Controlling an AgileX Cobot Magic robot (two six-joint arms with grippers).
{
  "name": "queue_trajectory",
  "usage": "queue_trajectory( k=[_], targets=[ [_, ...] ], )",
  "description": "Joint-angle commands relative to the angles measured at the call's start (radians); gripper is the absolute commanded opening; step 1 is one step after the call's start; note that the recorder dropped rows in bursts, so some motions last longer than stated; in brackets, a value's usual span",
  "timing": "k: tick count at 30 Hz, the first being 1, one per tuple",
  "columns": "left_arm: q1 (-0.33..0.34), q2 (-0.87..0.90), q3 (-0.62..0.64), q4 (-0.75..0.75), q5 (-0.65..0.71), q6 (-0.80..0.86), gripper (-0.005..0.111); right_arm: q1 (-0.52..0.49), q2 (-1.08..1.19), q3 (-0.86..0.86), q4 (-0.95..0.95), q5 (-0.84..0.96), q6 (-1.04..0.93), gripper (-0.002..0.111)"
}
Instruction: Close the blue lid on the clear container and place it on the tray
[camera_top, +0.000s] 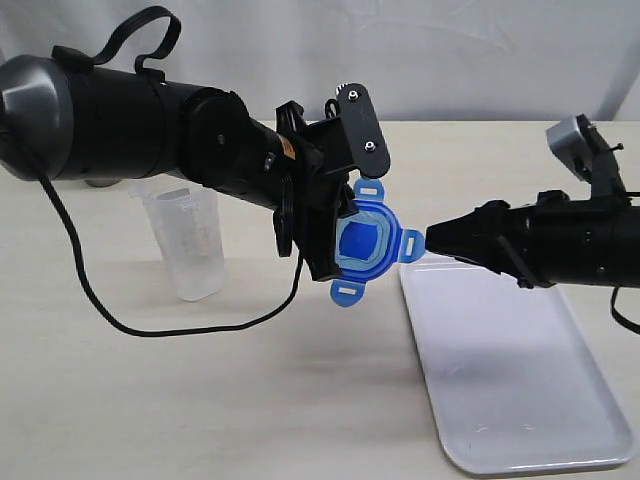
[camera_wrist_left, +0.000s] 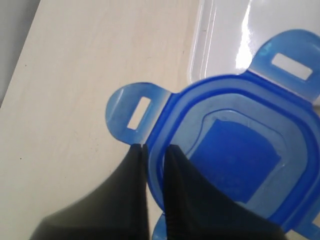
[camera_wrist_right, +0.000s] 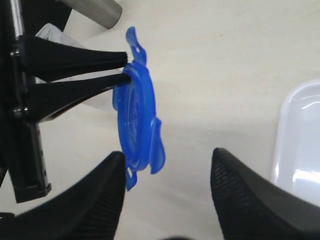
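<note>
The blue lid (camera_top: 365, 242) hangs in the air on edge, its inner face towards the exterior camera and its snap tabs sticking out. My left gripper (camera_top: 335, 240) is shut on the lid's rim (camera_wrist_left: 156, 165), one finger on each side. My right gripper (camera_top: 432, 240) is open just right of the lid; in its wrist view the lid (camera_wrist_right: 135, 115) is edge-on between the open fingers, close to the left fingertip. The clear container (camera_top: 186, 240) stands upright and uncovered on the table, left of the lid and behind the left arm. The white tray (camera_top: 520, 390) lies at the lower right.
A grey steel cup (camera_wrist_right: 97, 9) lies on the table beyond the left gripper. A black cable (camera_top: 150, 325) loops across the table in front of the container. The tray's far left corner shows just below the held lid's right tab.
</note>
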Motion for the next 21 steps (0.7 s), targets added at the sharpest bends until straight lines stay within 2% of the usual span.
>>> queue_trajectory(
  k=[1,4,9,15,21],
  targets=[
    [-0.001,-0.012,0.002,-0.014,-0.016,0.002,0.0,0.002,0.08,-0.006,0.128,0.047,-0.15,0.051],
    [-0.001,-0.012,0.002,-0.014,-0.014,0.002,0.0,0.002,0.129,-0.006,0.195,0.086,-0.228,0.051],
    [-0.001,-0.012,0.002,-0.014,-0.014,0.0,0.0,0.002,0.154,-0.006,0.196,0.113,-0.27,0.05],
    [-0.001,-0.012,0.002,-0.014,-0.014,-0.001,0.0,0.023,0.154,-0.006,0.196,0.126,-0.293,0.035],
    [-0.001,-0.012,0.002,-0.014,-0.002,-0.003,0.0,0.124,0.161,-0.041,0.196,-0.032,-0.294,0.045]
  ],
)
